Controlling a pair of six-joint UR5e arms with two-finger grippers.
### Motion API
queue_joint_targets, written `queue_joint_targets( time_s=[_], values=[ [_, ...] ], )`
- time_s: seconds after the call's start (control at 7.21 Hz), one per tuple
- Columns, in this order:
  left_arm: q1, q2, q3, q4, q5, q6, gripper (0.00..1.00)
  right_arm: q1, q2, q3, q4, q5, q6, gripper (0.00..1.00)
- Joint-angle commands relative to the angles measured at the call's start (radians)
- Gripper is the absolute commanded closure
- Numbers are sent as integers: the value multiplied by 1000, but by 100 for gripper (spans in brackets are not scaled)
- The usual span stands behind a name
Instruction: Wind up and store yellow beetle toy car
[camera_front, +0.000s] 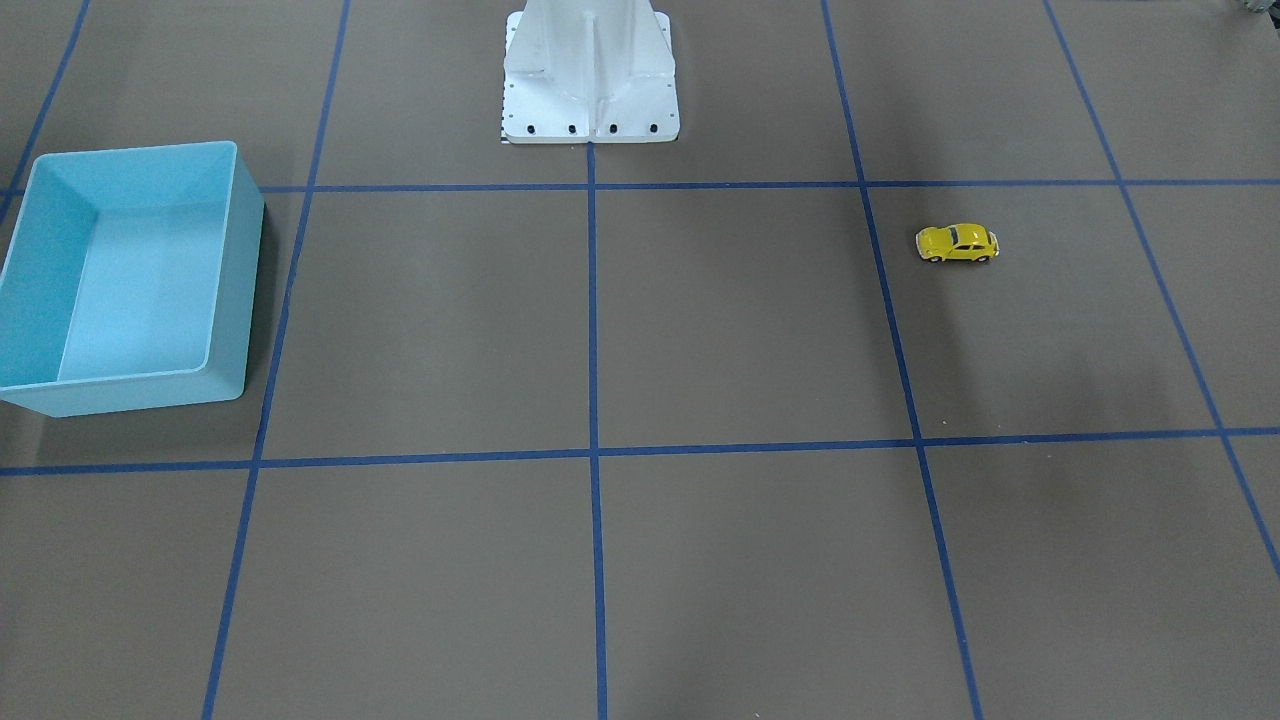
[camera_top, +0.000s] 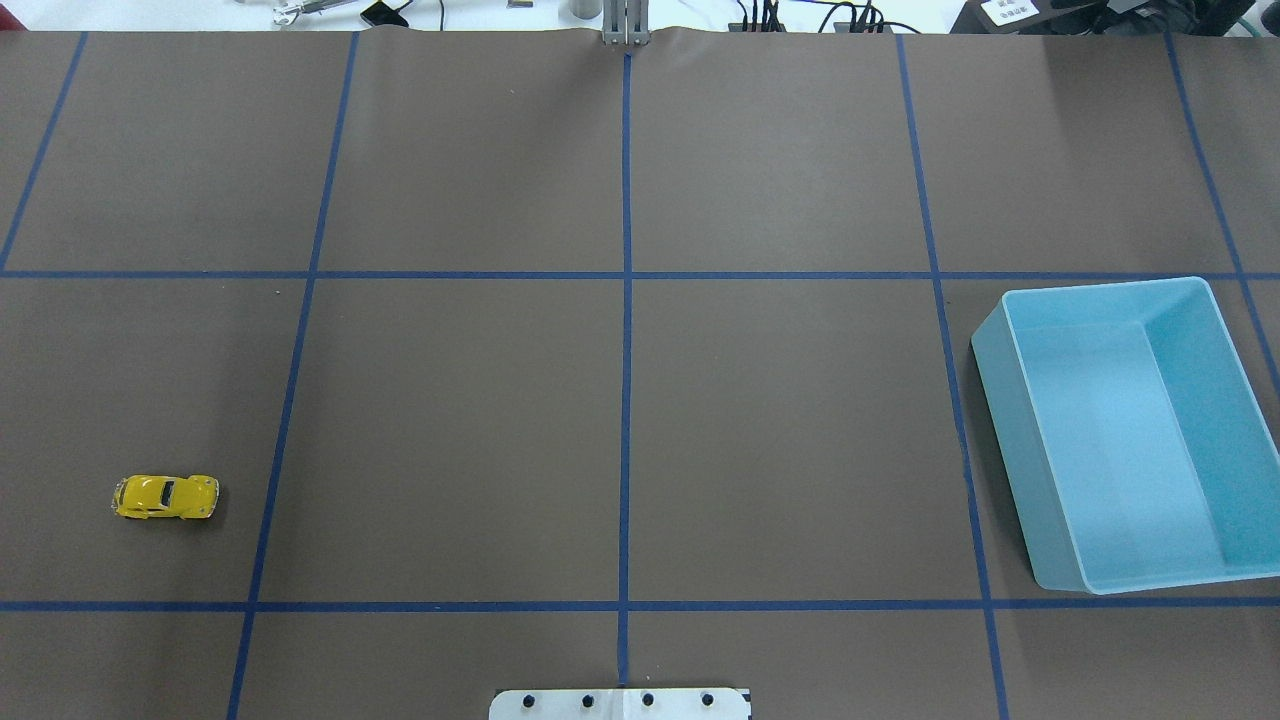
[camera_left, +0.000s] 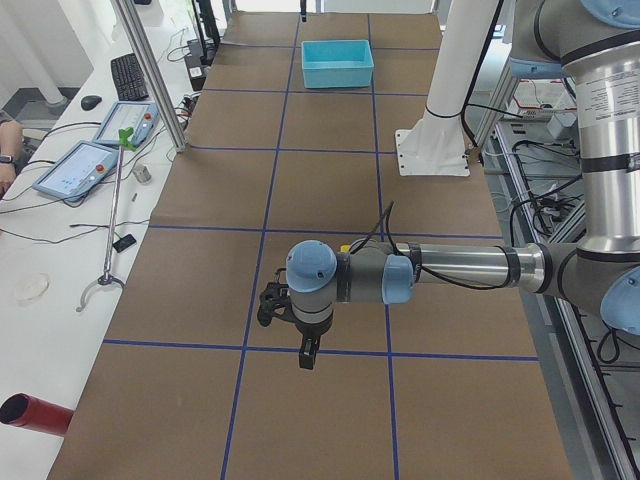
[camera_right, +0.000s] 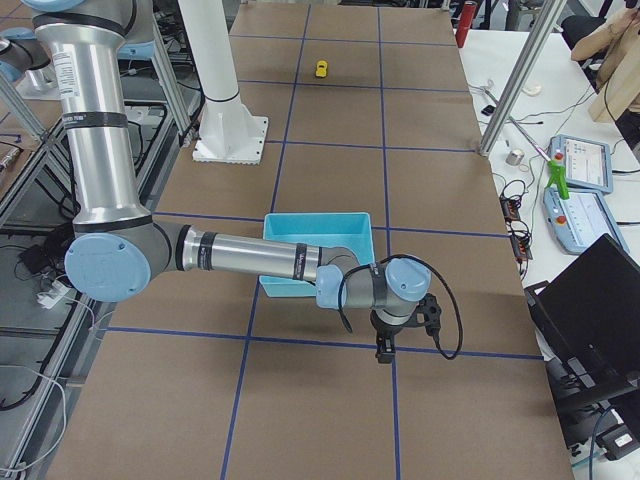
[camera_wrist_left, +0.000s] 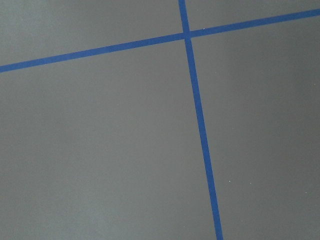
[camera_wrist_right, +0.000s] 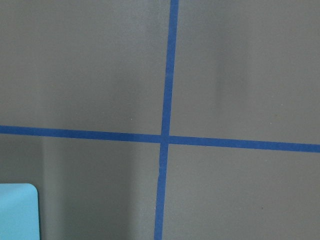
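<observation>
You see the yellow beetle toy car (camera_top: 165, 497) on its wheels on the table (camera_top: 450, 420), roughly 8 o'clock overhead, well apart from the light blue bin (camera_top: 1018, 440) at 4 o'clock. The left pincer (camera_left: 305, 352) and right pincer (camera_right: 385, 348) show in side views only, so I cannot tell their opening.

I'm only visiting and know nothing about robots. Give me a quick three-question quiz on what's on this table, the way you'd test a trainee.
1. True or false: the yellow beetle toy car already sits inside the light blue bin.
2. In the overhead view, where is the car? A) on the bare table, far left B) at the table's middle C) touching the bin
3. Fill in: the number of things lying in the bin is ___.

Key: 1 false; 2 A; 3 zero.
</observation>
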Motion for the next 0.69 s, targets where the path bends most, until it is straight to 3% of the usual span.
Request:
queue_joint_targets(
  time_s=[0.0,0.56],
  values=[
    [0,-2,-1,2,-3,2,0,0,9,11,2,1,0,0],
    [-1,-7,1,2,-1,4,0,-2,14,34,2,18,-1,0]
  ],
)
